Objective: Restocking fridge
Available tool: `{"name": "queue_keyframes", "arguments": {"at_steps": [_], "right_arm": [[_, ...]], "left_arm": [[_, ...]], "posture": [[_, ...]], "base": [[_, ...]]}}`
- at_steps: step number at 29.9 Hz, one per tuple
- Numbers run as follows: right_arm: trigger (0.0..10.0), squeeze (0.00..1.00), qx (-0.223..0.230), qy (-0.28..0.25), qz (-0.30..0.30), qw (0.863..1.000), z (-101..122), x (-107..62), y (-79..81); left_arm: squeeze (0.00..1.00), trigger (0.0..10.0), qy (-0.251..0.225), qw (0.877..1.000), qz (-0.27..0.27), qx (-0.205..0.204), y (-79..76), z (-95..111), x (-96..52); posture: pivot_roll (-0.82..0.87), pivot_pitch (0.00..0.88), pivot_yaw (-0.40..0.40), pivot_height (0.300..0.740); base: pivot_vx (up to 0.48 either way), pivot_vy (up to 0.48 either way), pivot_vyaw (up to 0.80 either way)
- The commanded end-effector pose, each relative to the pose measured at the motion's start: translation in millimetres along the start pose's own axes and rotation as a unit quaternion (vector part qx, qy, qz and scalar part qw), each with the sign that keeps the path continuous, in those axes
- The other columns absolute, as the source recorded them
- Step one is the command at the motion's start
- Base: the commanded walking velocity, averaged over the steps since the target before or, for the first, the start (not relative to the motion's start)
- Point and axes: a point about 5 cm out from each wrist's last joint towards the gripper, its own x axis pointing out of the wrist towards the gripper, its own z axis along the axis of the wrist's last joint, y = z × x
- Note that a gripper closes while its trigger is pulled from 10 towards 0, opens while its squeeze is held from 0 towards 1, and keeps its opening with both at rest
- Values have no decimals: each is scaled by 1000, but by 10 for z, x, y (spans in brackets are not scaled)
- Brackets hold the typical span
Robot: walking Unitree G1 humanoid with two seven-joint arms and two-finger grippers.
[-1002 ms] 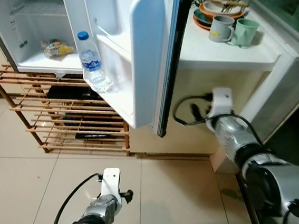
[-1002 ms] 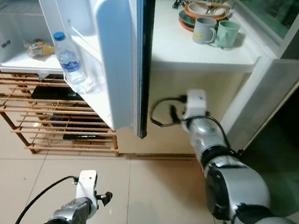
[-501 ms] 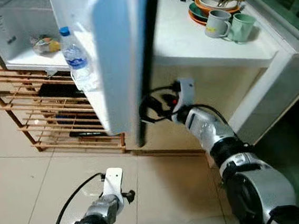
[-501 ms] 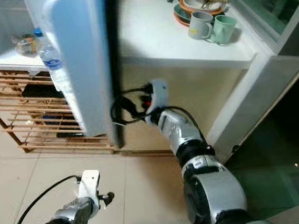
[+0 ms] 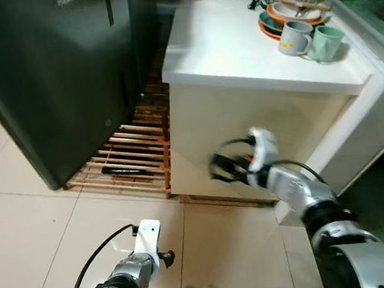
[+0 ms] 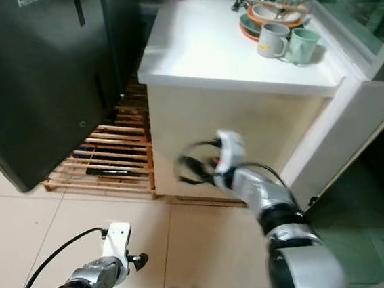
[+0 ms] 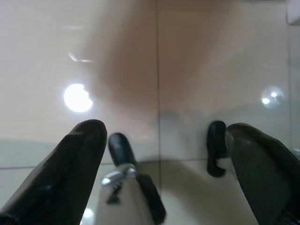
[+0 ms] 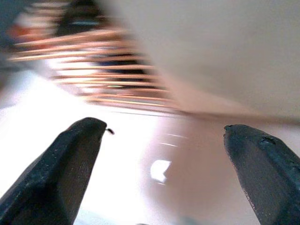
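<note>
The black fridge point(image 5: 57, 82) stands at the left with its door partly open, its outer face toward me, so its contents are hidden. My right gripper point(image 5: 223, 169) hovers blurred in front of the cream counter's side, to the right of the fridge and apart from it. In the right wrist view its fingers point(image 8: 70, 164) stand wide apart with nothing between them, so it is open. My left gripper point(image 7: 161, 154) hangs low over the tiled floor, open and holding nothing.
A wooden slat rack point(image 5: 135, 156) sits under and beside the fridge. The white counter point(image 5: 237, 51) carries two mugs point(image 5: 294, 37) and stacked bowls point(image 5: 291, 5) at its far right. A glass door frame point(image 5: 371, 99) stands on the right.
The fridge door has swung partway shut, hiding the water bottle and shelves. My right arm has come off the door edge and dropped lower in front of the counter. The camera has shifted.
</note>
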Motion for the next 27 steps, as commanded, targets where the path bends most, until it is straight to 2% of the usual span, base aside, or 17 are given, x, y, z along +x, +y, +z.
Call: {"name": "queue_keyframes", "arguments": {"at_steps": [1,2,3,5,6,7,9,10,11,12,13,14,16,19,21,27], "right_arm": [[10000,0,-50,-7,-68,996,-25,-44,-166],[10000,0,-75,4,-95,993,-99,-74,-256],[10000,0,-75,4,-95,993,-99,-74,-256],[10000,0,-122,47,-154,979,-359,-153,-443],[10000,0,-122,47,-154,979,-359,-153,-443],[10000,0,-159,85,-193,964,-592,-214,-538],[10000,0,-229,124,-202,944,-774,-244,-553],[10000,0,-229,124,-202,944,-774,-244,-553],[10000,0,-318,153,-180,918,-884,-247,-521],[10000,0,-350,164,-164,908,-939,-250,-504],[10000,0,-350,164,-164,908,-939,-250,-504],[10000,0,-372,177,-148,899,-1011,-261,-495],[10000,0,-364,182,-153,901,-1052,-287,-521],[10000,0,-364,190,-151,899,-1098,-307,-535],[10000,0,-380,203,-143,891,-1172,-330,-539],[10000,0,-394,214,-138,883,-1289,-352,-517]], "left_arm": [[0,10000,-22,1000,-3,-16,-50,59,3],[0,10000,-24,1000,-4,-19,-50,62,2],[0,10000,-24,1000,-4,-19,-50,62,2],[0,10000,-27,999,-3,-17,-36,70,1],[0,10000,-27,999,-3,-17,-36,70,1],[0,10000,-29,999,5,-12,-10,79,-1],[0,10000,-31,999,15,-9,12,84,-2],[0,10000,-31,999,15,-9,12,84,-2],[0,10000,-36,999,21,-18,29,87,-4],[0,10000,-38,999,23,-26,35,88,-5],[0,10000,-38,999,23,-26,35,88,-5],[0,10000,-42,998,25,-40,47,88,-6],[0,10000,-45,997,30,-51,58,88,-7],[0,10000,-44,997,29,-57,65,83,-7],[0,10000,-42,997,32,-60,85,74,-9],[0,10000,-39,996,36,-65,137,47,-14]], "posture": [[-69,0,-93,740],[-68,0,-93,740],[-68,0,-93,740],[-79,0,-90,740],[-79,0,-90,740],[-78,0,-86,740],[-64,0,-88,740],[-64,0,-88,740],[-46,0,-96,740],[-40,0,-100,740],[-40,0,-100,740],[-34,0,-104,740],[-30,0,-111,740],[-23,0,-115,740],[-22,0,-117,740],[-33,0,-108,740]], "base": [[0,0,0],[0,0,0],[0,0,0],[0,0,0],[0,0,0],[0,0,0],[0,0,0],[0,0,0],[0,0,0],[0,0,0],[0,0,0],[0,0,0],[0,0,0],[319,360,0],[386,285,0],[389,280,0]]}}
